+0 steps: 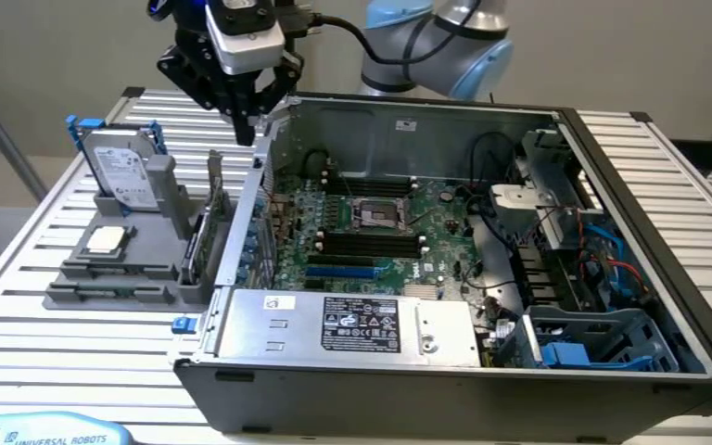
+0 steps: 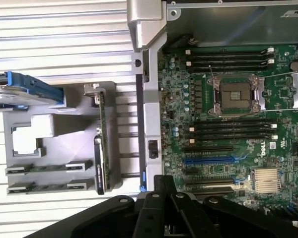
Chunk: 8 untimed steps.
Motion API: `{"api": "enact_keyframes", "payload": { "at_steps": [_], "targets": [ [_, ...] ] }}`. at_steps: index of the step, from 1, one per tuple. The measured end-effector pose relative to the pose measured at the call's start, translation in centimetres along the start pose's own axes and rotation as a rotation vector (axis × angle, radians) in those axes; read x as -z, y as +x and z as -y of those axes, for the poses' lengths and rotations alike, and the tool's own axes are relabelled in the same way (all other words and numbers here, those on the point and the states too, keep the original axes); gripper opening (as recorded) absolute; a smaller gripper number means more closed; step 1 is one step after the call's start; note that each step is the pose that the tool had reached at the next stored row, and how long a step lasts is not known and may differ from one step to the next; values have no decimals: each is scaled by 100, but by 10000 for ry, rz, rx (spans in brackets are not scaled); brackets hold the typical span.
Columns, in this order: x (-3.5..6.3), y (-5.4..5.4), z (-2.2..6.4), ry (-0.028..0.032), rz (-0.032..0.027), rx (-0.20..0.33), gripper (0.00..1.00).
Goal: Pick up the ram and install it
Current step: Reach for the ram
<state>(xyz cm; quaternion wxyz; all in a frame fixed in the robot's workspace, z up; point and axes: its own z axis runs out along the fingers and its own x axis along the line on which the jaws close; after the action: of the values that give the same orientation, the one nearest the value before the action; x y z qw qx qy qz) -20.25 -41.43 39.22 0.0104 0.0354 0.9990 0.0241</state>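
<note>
The tool (image 1: 249, 132) is hovering above the open computer case's (image 1: 455, 408) wall, fingers pressed together, gripping nothing. The ram (image 1: 107, 291) is sitting on edge in the gray holder (image 1: 146, 266) on the tabletop (image 1: 34, 343), alongside a hard drive (image 1: 127, 171) and an expansion card (image 1: 215, 227).

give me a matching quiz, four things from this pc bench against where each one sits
1 hard drive
2 power supply
3 processor socket
4 loose chip

A middle of the green board
B flat in the grey holder
C upright in the grey holder
D inside the case, along its near wall

Pairs: 1-C, 2-D, 3-A, 4-B
</note>
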Motion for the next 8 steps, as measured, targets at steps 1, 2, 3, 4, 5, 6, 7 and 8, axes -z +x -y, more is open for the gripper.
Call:
{"api": "enact_keyframes", "payload": {
  "at_steps": [1, 2, 3, 4, 5, 6, 7, 8],
  "targets": [
    [0, 44, 5, -1, 0, 1, 11],
    [1, 90, 11, 0, 0, 2, 11],
    [2, 135, 16, 1, -1, 1, 11],
    [2, 178, 21, 1, 0, 0, 11],
    [2, 225, 27, 0, 0, 0, 11],
    [2, 271, 33, 0, 0, 1, 11],
    [1, 317, 39, 0, 0, 1, 11],
    [0, 361, 46, 0, 0, 0, 11]
  ]
}}
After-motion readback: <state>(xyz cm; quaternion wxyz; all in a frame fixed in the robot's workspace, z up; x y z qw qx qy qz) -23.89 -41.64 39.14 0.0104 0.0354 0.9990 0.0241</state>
